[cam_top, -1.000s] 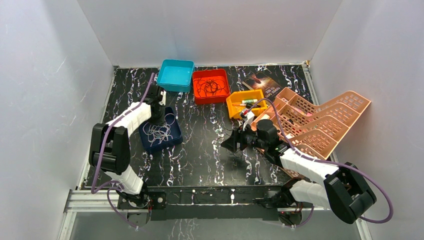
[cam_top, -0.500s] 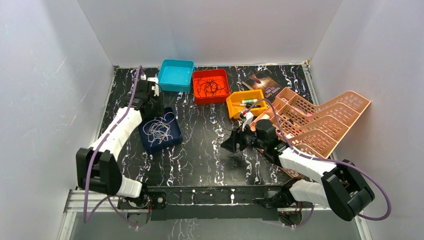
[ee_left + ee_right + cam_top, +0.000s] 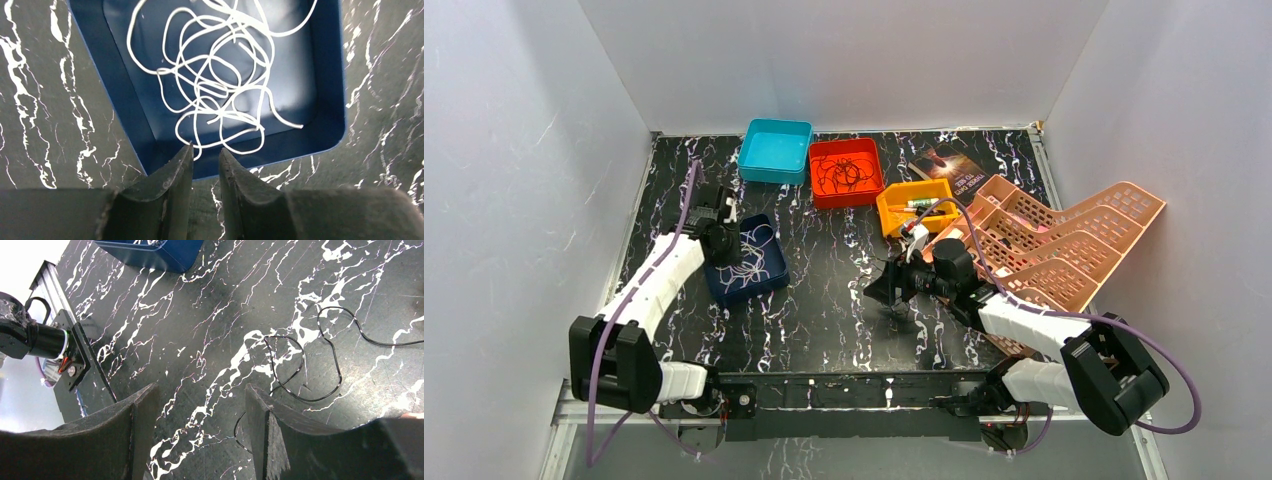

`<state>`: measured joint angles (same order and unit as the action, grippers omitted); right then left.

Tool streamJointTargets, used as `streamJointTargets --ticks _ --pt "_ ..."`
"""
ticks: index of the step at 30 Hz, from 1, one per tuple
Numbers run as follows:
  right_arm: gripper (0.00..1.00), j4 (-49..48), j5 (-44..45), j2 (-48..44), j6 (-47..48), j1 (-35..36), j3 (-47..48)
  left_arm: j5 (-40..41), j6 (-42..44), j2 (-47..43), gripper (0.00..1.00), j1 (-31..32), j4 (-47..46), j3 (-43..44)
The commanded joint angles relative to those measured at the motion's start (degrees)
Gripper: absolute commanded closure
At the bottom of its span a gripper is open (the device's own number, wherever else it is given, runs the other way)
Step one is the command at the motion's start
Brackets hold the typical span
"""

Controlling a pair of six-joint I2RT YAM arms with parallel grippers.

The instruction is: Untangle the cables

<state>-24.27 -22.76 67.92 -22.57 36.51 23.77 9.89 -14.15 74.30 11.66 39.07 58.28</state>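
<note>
One outstretched left arm (image 3: 664, 275); its gripper (image 3: 206, 149) hovers above white cables (image 3: 220, 75).

The black marbled table (image 3: 824, 290) bears a navy tray (image 3: 770, 284), teal bin (image 3: 776, 150), red bin (image 3: 816, 176), orange bin (image 3: 886, 216), book (image 3: 949, 165), peach baskets (image 3: 1074, 250) and black cable (image 3: 303, 356).

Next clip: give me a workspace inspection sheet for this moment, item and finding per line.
Surface: black white-veined table.
Job's things: white cables tangled in dark blue tray; black cable loose on table; dark cables in red tray.
Clutter: teal tray, orange tray, pink baskets, book.
Grippers: left gripper over blue tray's near rim, jaws narrowly apart, nothing clamped; right gripper open above table beside black cable.
Cables: purple hoses run along both arms.
Surroundings: white walls on three sides.
</note>
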Motion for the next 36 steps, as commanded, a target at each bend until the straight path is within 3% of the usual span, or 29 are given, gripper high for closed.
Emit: streamJointTargets --ticks 1,9,18,20,22,25,30,36 --pt "0.29 -3.6 -1.0 0.0 -0.5 0.3 1.1 -2.7 -1.5 1.5 0.8 -0.4 0.7 -2.5" --pt "0.29 -2.5 -0.1 -1.5 0.1 0.4 0.7 -1.5 -0.6 8.5 0.94 -0.4 -4.4 -4.9" --pt "0.29 -0.1 1.1 -3.4 0.5 0.3 1.0 2.6 2.3 11.9 0.97 -0.4 -5.4 -0.2" --pt "0.29 1.0 1.7 -4.1 0.6 0.3 1.4 1.3 2.9 9.9 0.93 -0.5 -5.4 0.3" --pt "0.28 2.7 2.6 -4.6 0.6 0.4 2.2 -0.7 3.3 7.5 0.79 -0.4 -5.3 0.4" --pt "0.28 8.7 7.1 -5.3 0.1 0.3 4.8 -2.0 3.3 3.3 0.69 -0.5 -4.1 0.6" --pt "0.27 22.1 23.1 -6.3 -2.9 0.4 8.9 -4.8 3.9 -4.4 0.63 -0.3 -1.9 1.5" --pt "0.26 33.3 27.3 -2.0 -0.7 0.9 15.5 -10.3 3.9 -11.5 0.53 -0.4 -3.5 1.9"
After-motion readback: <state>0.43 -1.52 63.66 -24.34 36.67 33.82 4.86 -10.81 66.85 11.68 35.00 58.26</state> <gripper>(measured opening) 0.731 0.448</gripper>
